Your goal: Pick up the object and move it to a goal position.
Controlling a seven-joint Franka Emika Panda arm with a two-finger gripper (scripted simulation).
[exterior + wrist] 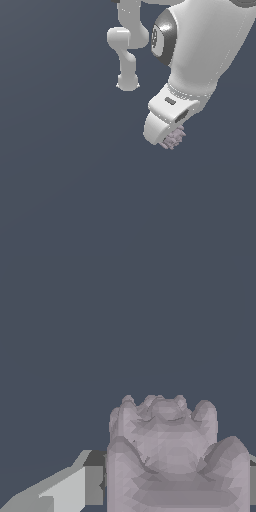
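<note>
The object (174,139) is a small pale lilac-grey knobbly lump that pokes out from under the white hand of my gripper (170,135) in the exterior view. In the wrist view the object (167,456) fills the space between the fingers. One grey finger (70,488) lies against its side, and only a sliver of the other shows at the picture's edge. The gripper is shut on the object. The fingertips are hidden behind the hand in the exterior view. No goal position is marked in either view.
The white arm's links (200,45) rise to the exterior view's upper right, with the base (127,82) farther back. A plain dark blue-grey floor (65,175) surrounds everything.
</note>
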